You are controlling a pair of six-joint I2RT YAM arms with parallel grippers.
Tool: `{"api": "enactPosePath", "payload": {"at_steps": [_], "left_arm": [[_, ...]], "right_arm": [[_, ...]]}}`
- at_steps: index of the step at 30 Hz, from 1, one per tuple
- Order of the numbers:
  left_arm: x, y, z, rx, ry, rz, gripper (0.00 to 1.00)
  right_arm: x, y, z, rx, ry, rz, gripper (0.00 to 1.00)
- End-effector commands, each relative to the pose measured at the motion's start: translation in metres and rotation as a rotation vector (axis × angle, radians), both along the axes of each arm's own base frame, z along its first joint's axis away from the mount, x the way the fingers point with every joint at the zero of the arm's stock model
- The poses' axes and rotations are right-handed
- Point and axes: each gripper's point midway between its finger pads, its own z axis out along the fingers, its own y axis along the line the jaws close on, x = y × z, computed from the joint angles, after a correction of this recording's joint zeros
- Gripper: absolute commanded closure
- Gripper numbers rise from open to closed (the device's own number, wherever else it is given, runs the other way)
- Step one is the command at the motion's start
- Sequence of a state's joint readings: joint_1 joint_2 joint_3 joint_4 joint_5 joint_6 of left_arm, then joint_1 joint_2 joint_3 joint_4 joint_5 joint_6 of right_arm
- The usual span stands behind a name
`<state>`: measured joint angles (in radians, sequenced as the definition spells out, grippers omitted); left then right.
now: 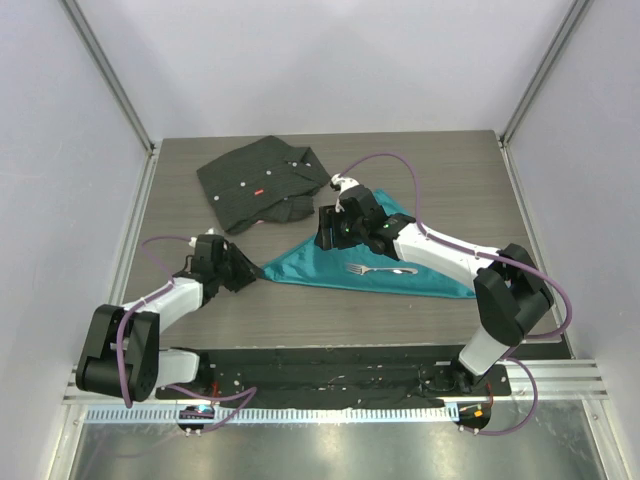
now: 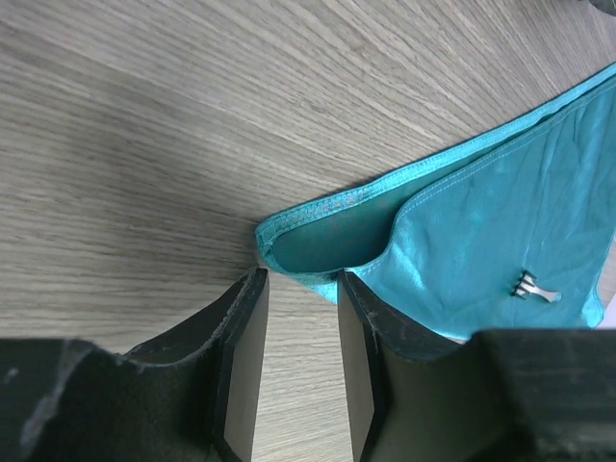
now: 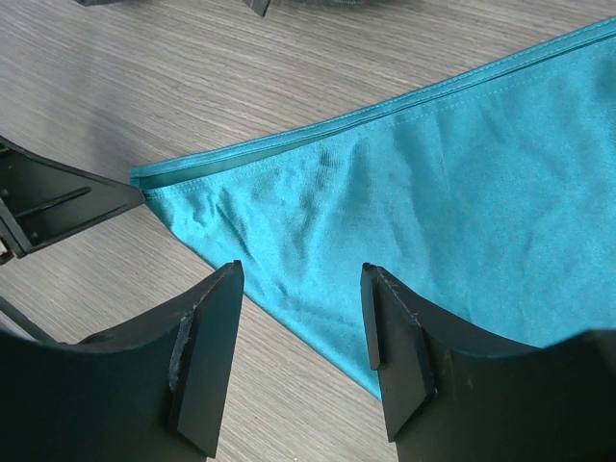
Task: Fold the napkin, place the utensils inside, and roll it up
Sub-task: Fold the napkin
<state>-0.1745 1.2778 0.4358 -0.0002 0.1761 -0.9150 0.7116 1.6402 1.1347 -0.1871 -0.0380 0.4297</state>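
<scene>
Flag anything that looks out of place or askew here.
A rumpled black shirt lies at the far side of the table, unrelated to the place setting. On the napkin, the left corner's top layer sits back from the far edge, so the fold looks uneven.

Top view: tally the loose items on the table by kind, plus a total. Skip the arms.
Cloth items: 2 (teal napkin, black shirt)
Utensils: 1 (fork, lying on the napkin)
Total: 3
</scene>
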Motion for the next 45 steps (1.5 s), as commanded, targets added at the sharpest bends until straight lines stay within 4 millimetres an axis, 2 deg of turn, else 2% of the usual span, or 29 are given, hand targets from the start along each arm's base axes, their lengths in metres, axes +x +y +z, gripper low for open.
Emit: {"api": "enactPosePath", "payload": {"at_steps": [1, 12, 17, 18, 23, 29, 32, 33, 35, 41, 42, 44, 45], "left_arm": [[-0.008, 0.016, -0.019, 0.086, 0.072, 0.034, 0.61], [-0.02, 0.02, -0.037, 0.124, 0.152, 0.013, 0.8], [-0.019, 0.021, -0.041, 0.137, 0.172, 0.011, 1.0], [-0.019, 0.023, -0.04, 0.144, 0.173, 0.017, 1.0], [-0.009, 0.033, -0.024, 0.183, 0.126, 0.076, 1.0], [-0.01, 0.071, -0.003, 0.239, 0.068, 0.232, 1.0], [-0.005, 0.08, 0.013, 0.246, -0.004, 0.249, 1.0], [-0.003, 0.079, 0.018, 0.245, -0.025, 0.242, 1.0], [0.007, 0.071, 0.031, 0.218, -0.092, 0.198, 1.0], [0.038, 0.019, 0.091, 0.112, -0.319, -0.002, 1.0], [0.038, -0.001, 0.1, 0.111, -0.353, -0.071, 1.0], [0.049, -0.028, 0.129, 0.104, -0.458, -0.154, 1.0], [0.046, -0.052, 0.136, 0.084, -0.485, -0.225, 1.0]], "right_arm": [[0.009, 0.001, 0.039, 0.078, -0.089, -0.031, 0.4], [0.01, -0.015, 0.042, 0.075, -0.113, -0.05, 0.4], [0.01, -0.021, 0.046, 0.071, -0.13, -0.053, 0.4], [0.01, -0.022, 0.044, 0.067, -0.128, -0.054, 0.4], [0.01, -0.023, 0.044, 0.065, -0.127, -0.056, 0.4], [0.012, -0.022, 0.044, 0.062, -0.131, -0.057, 0.4], [0.012, -0.022, 0.043, 0.062, -0.127, -0.058, 0.4], [0.017, -0.028, 0.041, 0.043, -0.139, -0.093, 0.4], [0.021, -0.035, 0.039, 0.038, -0.132, -0.131, 0.4], [0.041, -0.077, 0.025, 0.045, -0.085, -0.283, 0.4], [0.041, -0.084, 0.02, 0.04, -0.076, -0.298, 0.4], [0.046, -0.097, 0.02, 0.046, -0.078, -0.322, 0.4], [0.045, -0.101, 0.018, 0.039, -0.076, -0.329, 0.4]]}}
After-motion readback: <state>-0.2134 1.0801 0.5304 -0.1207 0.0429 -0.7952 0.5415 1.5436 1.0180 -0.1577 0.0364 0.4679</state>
